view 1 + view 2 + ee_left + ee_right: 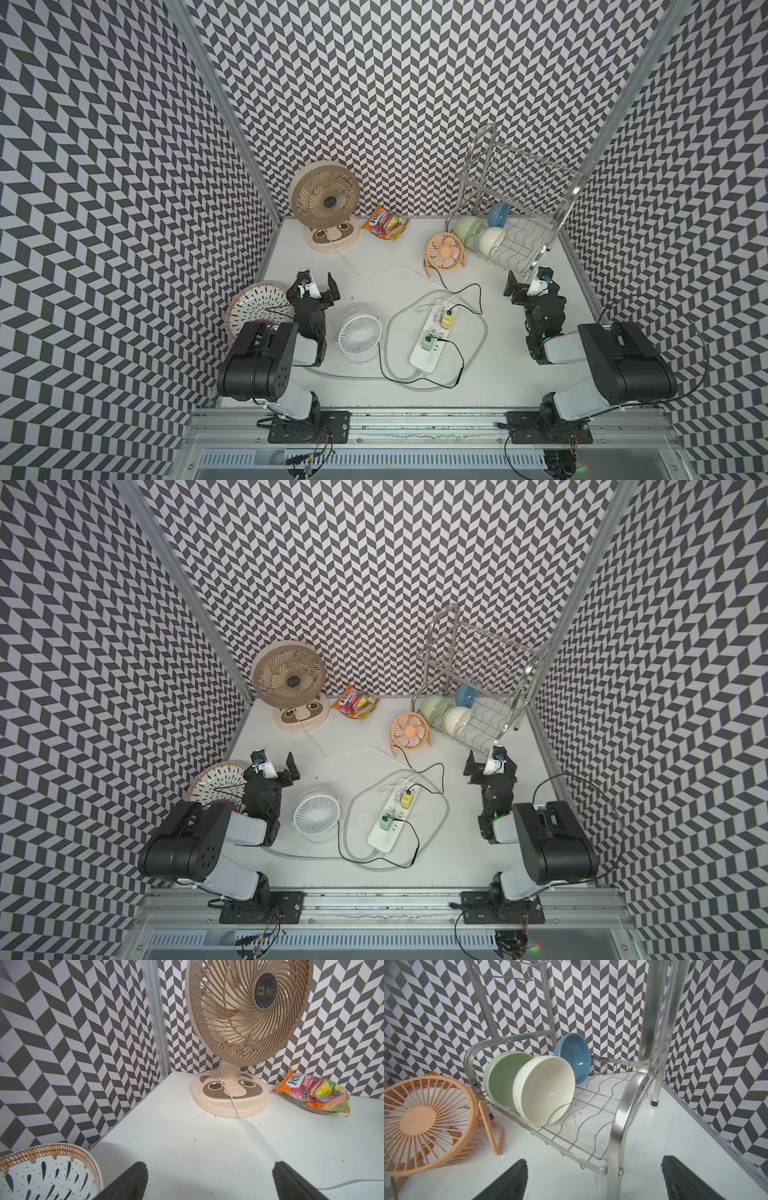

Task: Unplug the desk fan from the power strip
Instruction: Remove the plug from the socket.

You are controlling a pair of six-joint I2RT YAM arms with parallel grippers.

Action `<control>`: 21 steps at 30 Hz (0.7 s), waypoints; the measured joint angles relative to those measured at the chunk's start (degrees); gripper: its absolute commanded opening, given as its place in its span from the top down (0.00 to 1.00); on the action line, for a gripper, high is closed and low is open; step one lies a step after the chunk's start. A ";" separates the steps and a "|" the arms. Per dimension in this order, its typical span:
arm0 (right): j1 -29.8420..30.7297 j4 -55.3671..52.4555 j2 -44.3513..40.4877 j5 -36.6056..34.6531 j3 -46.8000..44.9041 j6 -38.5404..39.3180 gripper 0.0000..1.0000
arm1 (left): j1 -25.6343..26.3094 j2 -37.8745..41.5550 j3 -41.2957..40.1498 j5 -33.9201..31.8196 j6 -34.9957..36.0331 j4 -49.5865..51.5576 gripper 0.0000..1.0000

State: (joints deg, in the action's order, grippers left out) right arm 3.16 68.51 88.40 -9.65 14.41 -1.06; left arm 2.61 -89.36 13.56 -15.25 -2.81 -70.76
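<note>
Left pincer (318,280): hovering wide open and empty, well left of the strip.
Beige desk fan (326,199): standing by the back wall (415,104), its white cable (247,1121) trailing toward the strip's far end.
Power strip (424,356): lying mid-scene on the tabletop (498,374); probably wanting pinning while that cable's end is being pulled straight out.
Right pincer (527,279): hanging wide open, empty, beside the dish rack (517,245).

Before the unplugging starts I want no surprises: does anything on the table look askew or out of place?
The white fan points its grille upward beside the power strip, whose grey cable loops around it, crossed by black cords. Nothing looks spilled or broken.
</note>
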 measured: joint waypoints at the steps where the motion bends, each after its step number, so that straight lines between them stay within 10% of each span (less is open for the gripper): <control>1: 0.00 0.00 0.00 0.00 0.00 0.00 0.00 | 0.00 0.00 0.00 0.00 0.00 0.00 0.00; 16: 0.00 0.31 -1.22 -0.46 -0.74 -0.07 0.00 | -0.50 1.18 -0.55 -0.20 -0.55 0.02 0.00; 21: 0.13 -6.93 -18.69 -1.51 -3.96 -1.57 0.00 | 4.48 9.92 -3.32 -7.74 0.85 2.56 0.00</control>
State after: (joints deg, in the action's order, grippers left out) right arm 3.29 61.58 69.71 -11.16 10.46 -2.63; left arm 7.09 -79.44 10.24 -22.98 -1.96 -68.20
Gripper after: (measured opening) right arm 0.994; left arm 0.999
